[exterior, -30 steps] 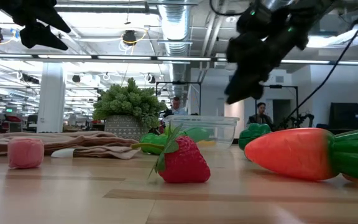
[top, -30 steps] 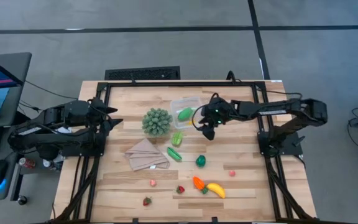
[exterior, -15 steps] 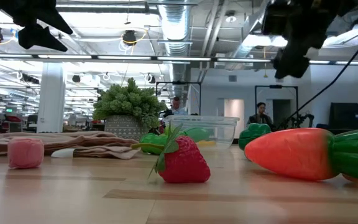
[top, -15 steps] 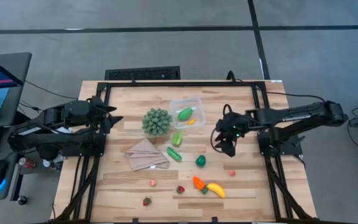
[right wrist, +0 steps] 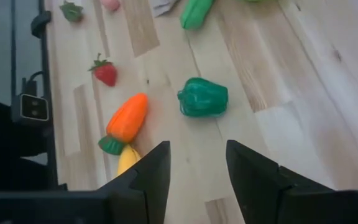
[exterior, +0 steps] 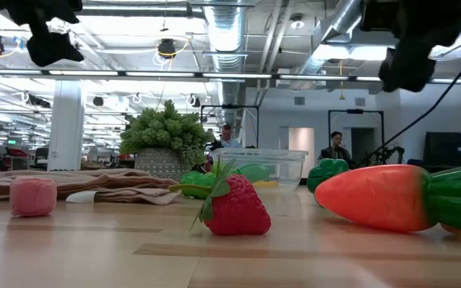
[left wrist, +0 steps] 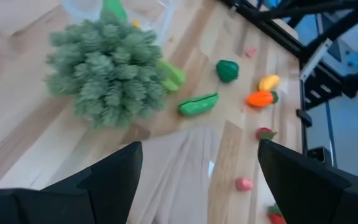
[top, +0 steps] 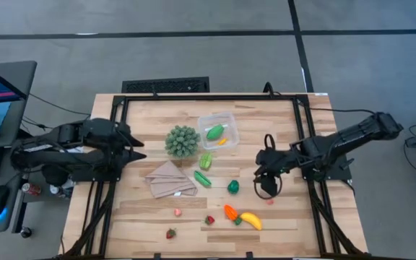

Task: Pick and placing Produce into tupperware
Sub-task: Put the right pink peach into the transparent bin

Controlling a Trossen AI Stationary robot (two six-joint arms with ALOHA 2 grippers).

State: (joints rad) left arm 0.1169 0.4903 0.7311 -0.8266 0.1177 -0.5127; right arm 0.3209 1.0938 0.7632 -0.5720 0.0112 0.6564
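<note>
Over table, right gripper (top: 267, 188) fingers apart near green pepper (top: 232, 187).

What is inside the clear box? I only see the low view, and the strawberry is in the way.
Observer: From above, the tupperware holds a green pod and a small orange piece.
Operator: Where's the banana?
Observer: The banana lies beside the carrot, near the table's front edge.
Operator: Which arm is that dark thing up on my right?
Observer: The right gripper, jaws open and empty, above bare wood between the green pepper and a small pink piece. The left gripper moves open near the cloth.
</note>
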